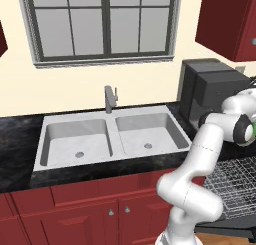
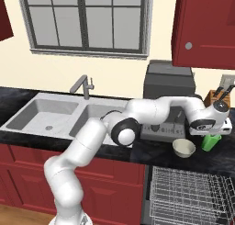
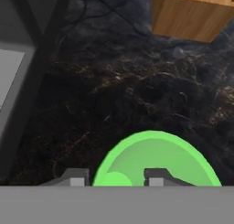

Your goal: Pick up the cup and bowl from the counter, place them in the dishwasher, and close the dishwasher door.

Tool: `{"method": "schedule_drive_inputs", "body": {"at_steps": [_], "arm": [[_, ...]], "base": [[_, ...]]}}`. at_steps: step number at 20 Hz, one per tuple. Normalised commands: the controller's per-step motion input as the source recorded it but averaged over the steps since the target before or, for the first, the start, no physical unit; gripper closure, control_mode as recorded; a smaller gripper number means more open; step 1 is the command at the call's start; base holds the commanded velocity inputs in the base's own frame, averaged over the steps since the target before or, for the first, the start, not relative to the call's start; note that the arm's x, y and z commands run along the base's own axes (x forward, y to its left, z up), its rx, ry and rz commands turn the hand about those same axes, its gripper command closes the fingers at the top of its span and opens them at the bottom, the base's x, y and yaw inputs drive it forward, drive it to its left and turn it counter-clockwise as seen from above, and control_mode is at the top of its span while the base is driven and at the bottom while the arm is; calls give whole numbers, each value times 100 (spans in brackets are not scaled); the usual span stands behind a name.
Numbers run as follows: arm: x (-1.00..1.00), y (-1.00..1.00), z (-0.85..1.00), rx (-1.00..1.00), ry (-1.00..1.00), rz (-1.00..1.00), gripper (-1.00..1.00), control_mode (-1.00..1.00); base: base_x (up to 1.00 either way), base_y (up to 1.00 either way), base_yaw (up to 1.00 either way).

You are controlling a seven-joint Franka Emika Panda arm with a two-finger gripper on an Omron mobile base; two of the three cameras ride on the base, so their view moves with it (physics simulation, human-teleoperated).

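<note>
Standing by the black stone counter [image 2: 156,153], you've got the grey double sink [image 1: 107,136] on the left under the window [image 2: 85,19], the dark coffee machine [image 2: 169,88] on the right, and below the counter the dishwasher [image 2: 188,192], its wire rack pulled out. Its door I can't really make out from here.

Next down in size is the white arm, stretched way over to the right past the coffee machine. Then the wooden knife block [image 3: 194,13] near the wall, and the pale bowl [image 2: 184,148] on the counter just in front of the coffee machine.

Smallest bit: the green cup [image 2: 210,141], upright on the counter just beside the bowl, right under the hand. From the hand camera, the gripper [image 3: 115,176] is straddling the cup's rim, one fingertip [image 3: 77,176] outside the wall and the other over the opening. Can't honestly tell if the fingers are pinching the wall yet or only bracketing it; looks partway closed to me.

What worries me: it's a one-wall rim grab on a light cup. If the squeeze is shallow or off-center, the cup could twist or slip out on the lift. A sideways drag could also knock it into the bowl, since they sit so close.
</note>
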Motion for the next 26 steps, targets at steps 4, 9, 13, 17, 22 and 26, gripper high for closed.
{"method": "schedule_drive_inputs", "body": {"at_steps": [4, 9, 13, 17, 22, 26], "arm": [[-1, 3, 0, 1, -2, 0, 100, -100], [-13, 5, 8, -1, -6, 0, 100, -100], [-42, 0, 34, -2, -12, 0, 100, -100], [-52, 1, 28, -2, -15, 0, 100, -100], [-36, 24, 2, 0, -11, 0, 100, -100], [-38, 28, 0, 5, -8, 0, 100, -100]], "base": [[0, 0, 0], [0, 0, 0], [0, 0, 0], [0, 0, 0], [0, 0, 0], [0, 0, 0]]}}
